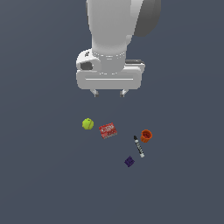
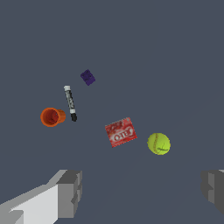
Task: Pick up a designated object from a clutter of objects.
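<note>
Exterior view first: we see the gripper (image 1: 109, 92) hanging above the grey floor, its two short fingertips spread with nothing between them, so we read it as released. The orange cup (image 1: 146, 135) sits toward the exterior view's right of the clutter, just beside the tip of the black-and-white marker (image 1: 138, 146), well apart from the yellow-green ball (image 1: 88, 124), with the flat red box (image 1: 107, 130) between the two. The cup looks upright, though at this size we cannot be sure.

Wrist view: the cup (image 2: 52, 117) stands upright, round rim and darker hollow facing us, its body running down from the rim; that is its long axis, a short one. We judge it light, rigid and thin-walled, likely to tip if nudged. We would close across the outer wall, keeping clear of the marker. The dark purple block (image 2: 88, 77) lies beyond the marker.
</note>
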Robot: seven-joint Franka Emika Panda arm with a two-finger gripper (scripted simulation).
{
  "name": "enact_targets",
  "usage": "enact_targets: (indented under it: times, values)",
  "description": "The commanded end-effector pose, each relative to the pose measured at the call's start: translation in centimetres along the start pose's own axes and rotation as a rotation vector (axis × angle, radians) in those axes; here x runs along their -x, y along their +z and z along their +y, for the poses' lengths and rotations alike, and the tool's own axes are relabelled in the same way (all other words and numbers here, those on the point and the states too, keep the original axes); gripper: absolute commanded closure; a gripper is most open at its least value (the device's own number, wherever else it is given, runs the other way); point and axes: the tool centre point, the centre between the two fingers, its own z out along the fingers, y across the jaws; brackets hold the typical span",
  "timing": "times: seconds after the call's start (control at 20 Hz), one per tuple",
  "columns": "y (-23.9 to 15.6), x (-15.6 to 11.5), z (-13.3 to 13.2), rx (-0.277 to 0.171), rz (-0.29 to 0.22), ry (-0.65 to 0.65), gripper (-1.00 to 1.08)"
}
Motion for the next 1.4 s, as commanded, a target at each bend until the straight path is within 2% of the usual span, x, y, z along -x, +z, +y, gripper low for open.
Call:
enact_targets:
  times: [0.0,0.3,0.65,1.35]
  values:
    - [-0.4,-0.1,-0.3,0.002,0.005,-0.012,-0.92]
    - [0.2,-0.3,-0.6,-0.002,0.004,0.005,-0.92]
    - [2.2,-1.3,-2.5,-0.015,0.003,0.064,-0.92]
    - [10.4,-3.6,-10.0,-0.042,-0.008,0.308,-0.92]
